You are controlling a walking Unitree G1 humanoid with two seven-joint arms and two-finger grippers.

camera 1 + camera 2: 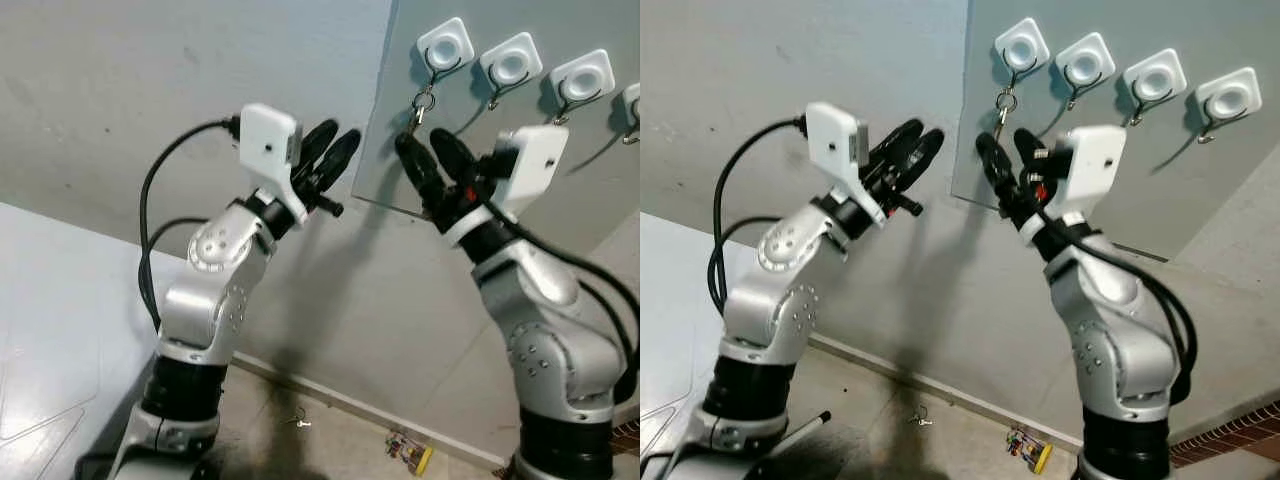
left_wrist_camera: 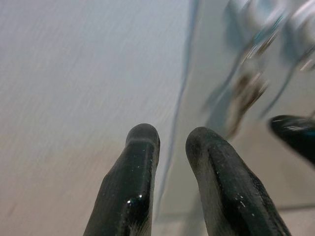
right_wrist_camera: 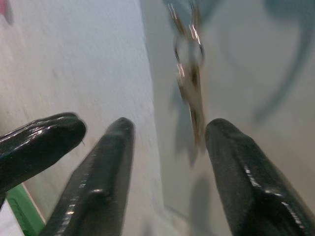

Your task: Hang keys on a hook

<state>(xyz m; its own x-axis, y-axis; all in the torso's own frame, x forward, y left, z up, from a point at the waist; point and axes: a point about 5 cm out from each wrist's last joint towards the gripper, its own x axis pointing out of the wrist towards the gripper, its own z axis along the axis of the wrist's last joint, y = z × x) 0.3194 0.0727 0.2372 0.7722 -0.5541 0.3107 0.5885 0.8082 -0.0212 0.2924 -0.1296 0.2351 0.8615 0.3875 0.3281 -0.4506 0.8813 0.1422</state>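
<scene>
A set of keys [image 1: 423, 103] hangs from the leftmost hook [image 1: 444, 50] on a grey wall board [image 1: 400, 150]. The right gripper [image 1: 432, 152] sits just below the keys, fingers spread wide and empty. The left gripper [image 1: 330, 140] hovers left of the board's edge, fingers narrowly parted, holding nothing.

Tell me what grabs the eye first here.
The two raised grippers: the left gripper beside the panel's edge, the right gripper open just under the keys. The keys hang from the leftmost of a row of white hooks on the grey panel.
</scene>
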